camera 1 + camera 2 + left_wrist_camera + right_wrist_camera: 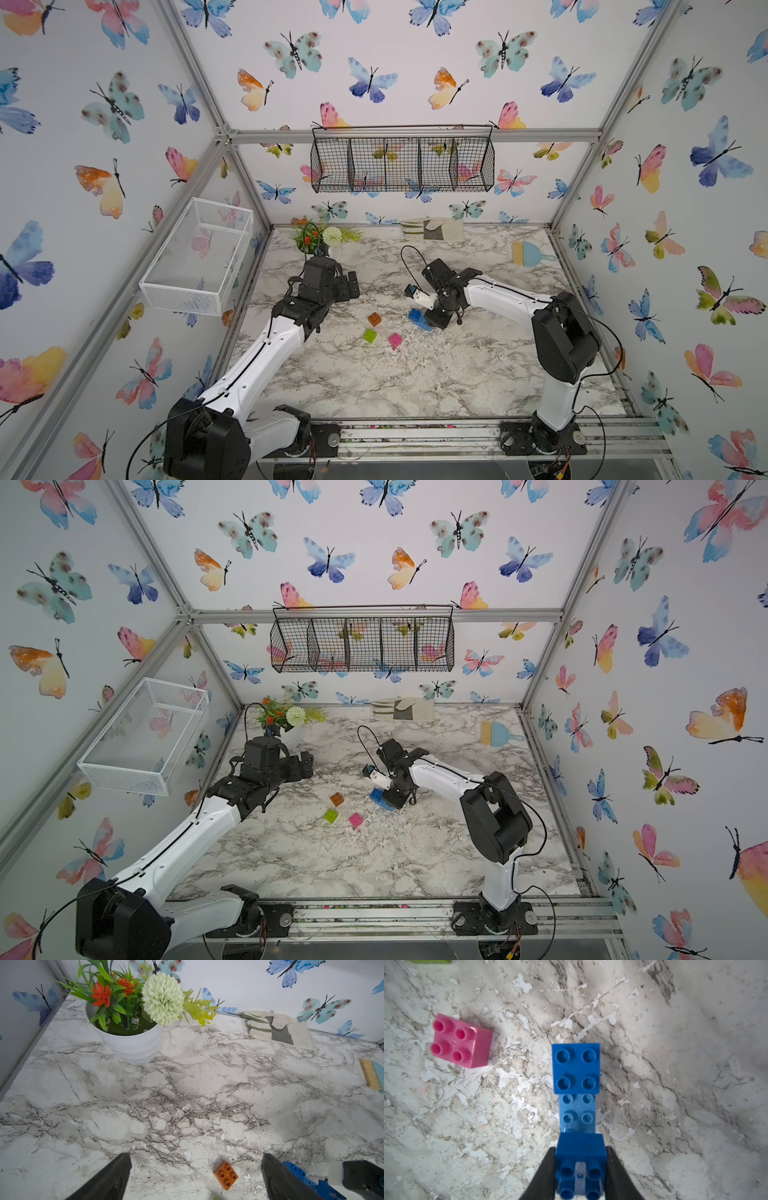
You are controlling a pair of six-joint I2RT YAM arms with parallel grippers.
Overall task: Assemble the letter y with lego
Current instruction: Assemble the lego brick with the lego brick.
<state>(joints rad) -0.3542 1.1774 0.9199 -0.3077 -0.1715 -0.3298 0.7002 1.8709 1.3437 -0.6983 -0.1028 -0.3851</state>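
The lego (417, 317) lies mid-table in both top views, with orange brick (374, 318), green brick (370, 336) and pink brick (395, 340) loose; in the left wrist view the left gripper (196, 1156) holds its jaws wide apart, and in the right wrist view the right gripper (580, 1151) is clamped on a dark blue brick (580, 1145).

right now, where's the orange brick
In a top view the orange brick sits on the table, just beyond the green brick and left of the blue bricks.

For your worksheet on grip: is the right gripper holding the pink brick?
No, the right gripper clamps a dark blue brick; the pink brick lies apart.
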